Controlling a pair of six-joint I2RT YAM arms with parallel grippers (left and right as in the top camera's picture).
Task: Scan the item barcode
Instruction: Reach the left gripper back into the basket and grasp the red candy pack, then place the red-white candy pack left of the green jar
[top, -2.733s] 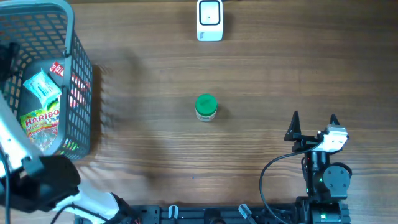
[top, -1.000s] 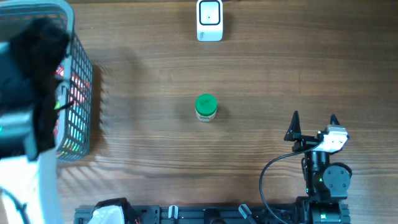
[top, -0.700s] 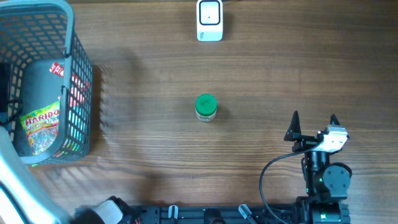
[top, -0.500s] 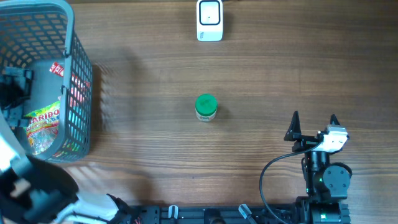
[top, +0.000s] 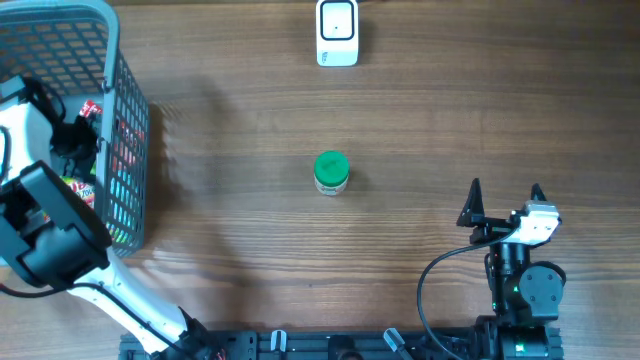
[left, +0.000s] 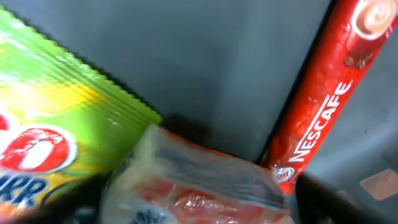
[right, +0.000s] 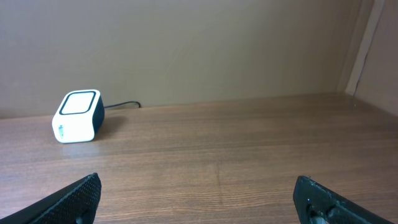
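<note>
The left gripper (top: 78, 140) is seen inside the basket (top: 110, 40) at 9 o'clock on the tabletop (top: 450, 110), close above a red Nescafe stick (left: 317, 106) and a green packet (left: 56, 124), its jaws' state not being discernible, while the right gripper (top: 506, 190) at 4 o'clock is held with jaws wide apart.

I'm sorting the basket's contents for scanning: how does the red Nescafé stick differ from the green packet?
The Nescafé stick is red; the green packet is green and yellow with a red logo. The stick is long and narrow, lying diagonally; the packet is broad with a zigzag edge. Both lie inside the basket, on dark grey.
</note>
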